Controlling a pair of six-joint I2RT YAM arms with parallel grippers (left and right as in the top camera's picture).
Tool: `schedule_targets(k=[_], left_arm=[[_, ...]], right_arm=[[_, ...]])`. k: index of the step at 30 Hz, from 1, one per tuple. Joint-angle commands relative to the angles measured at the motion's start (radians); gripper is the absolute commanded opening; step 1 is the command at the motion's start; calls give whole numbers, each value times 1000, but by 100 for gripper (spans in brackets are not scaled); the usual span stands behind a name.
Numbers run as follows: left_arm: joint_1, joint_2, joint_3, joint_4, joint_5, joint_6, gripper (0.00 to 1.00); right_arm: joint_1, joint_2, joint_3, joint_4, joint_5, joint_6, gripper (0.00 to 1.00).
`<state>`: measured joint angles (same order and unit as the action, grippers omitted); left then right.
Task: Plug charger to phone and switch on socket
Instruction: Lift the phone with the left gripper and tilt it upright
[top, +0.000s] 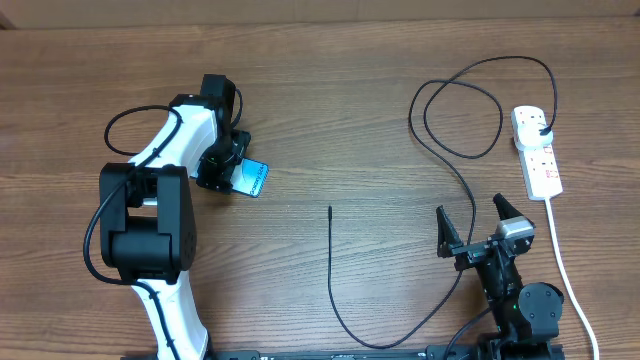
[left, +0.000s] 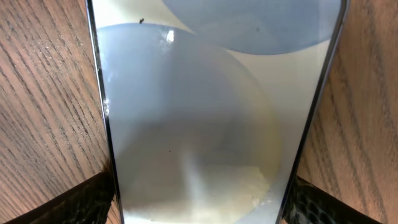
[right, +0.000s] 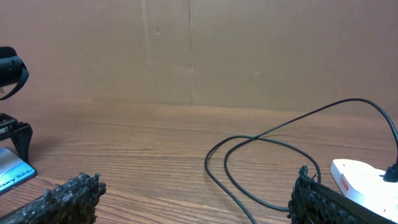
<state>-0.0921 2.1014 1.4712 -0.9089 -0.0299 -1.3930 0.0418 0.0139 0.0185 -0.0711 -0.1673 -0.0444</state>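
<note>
Left end effector (top: 236, 173) points downward; right end effector (top: 473, 222) is raised, jaws wide apart.

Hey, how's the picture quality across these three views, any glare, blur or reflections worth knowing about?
Overhead: even light, sharp throughout. Left wrist: the phone fills the frame, its screen mirroring pale round shapes, with one small glint near the top. Right wrist: the right end effector has blurred foreground fingers; the charger cable and socket behind are clear.

Robot lab bench: wood-grain table (right: 155, 143) under the right gripper (right: 193, 190), plain cardboard backdrop (right: 261, 50) ahead of it.
</note>
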Motion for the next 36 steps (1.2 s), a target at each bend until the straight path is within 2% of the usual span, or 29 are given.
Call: schedule_targets(k=[1, 25, 32, 34, 36], left_arm=[[-6, 21, -30, 2, 16, -18, 88], [-6, 21, -30, 1, 16, -18, 71], [-6, 21, -30, 1, 17, -17, 55], [-6, 21, -30, 1, 19, -17, 43], [-6, 21, -30, 1, 19, -17, 35]], right_arm=[[2, -10, -11, 4, 10, 7, 100], [2, -10, -11, 5, 10, 7, 100], [2, -10, -11, 4, 10, 7, 100], [2, -10, -11, 4, 10, 7, 100], [2, -10, -11, 4, 10, 7, 100]])
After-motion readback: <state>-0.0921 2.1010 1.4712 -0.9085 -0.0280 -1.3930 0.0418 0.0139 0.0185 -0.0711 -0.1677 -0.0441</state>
